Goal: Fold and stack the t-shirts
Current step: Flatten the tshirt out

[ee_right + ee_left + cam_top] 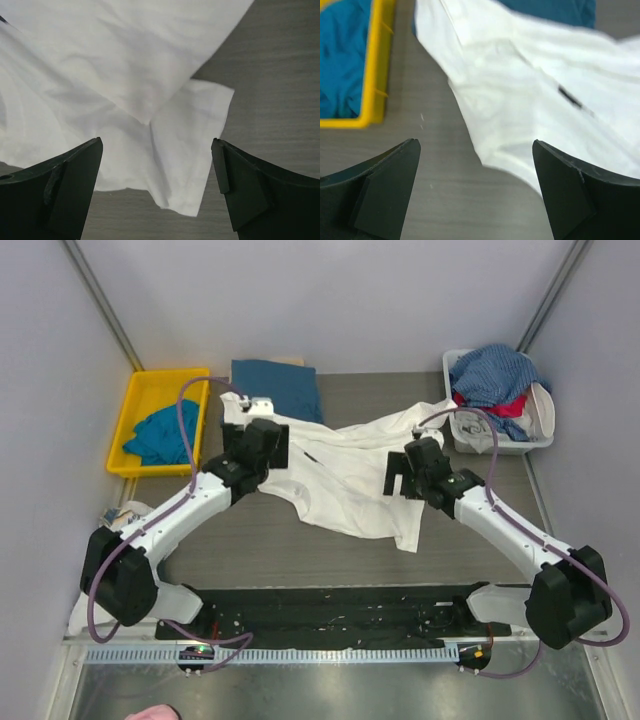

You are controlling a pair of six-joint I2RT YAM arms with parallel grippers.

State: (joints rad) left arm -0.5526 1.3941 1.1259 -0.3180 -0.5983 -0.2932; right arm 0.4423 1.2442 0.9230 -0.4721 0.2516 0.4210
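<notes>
Left gripper (476, 192) and right gripper (157, 190) both wide, empty, above white t-shirt (345, 465) edges, bare table (260, 540) nearside.

My left wrist housing hides part of the white tee (340, 465); its chest marks are a blur up close. The blue tee (277, 386) lies half under it. The basket (540, 435) hides its lower clothes.

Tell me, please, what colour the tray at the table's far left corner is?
The tray is bright yellow, clearest in the top external view.
</notes>
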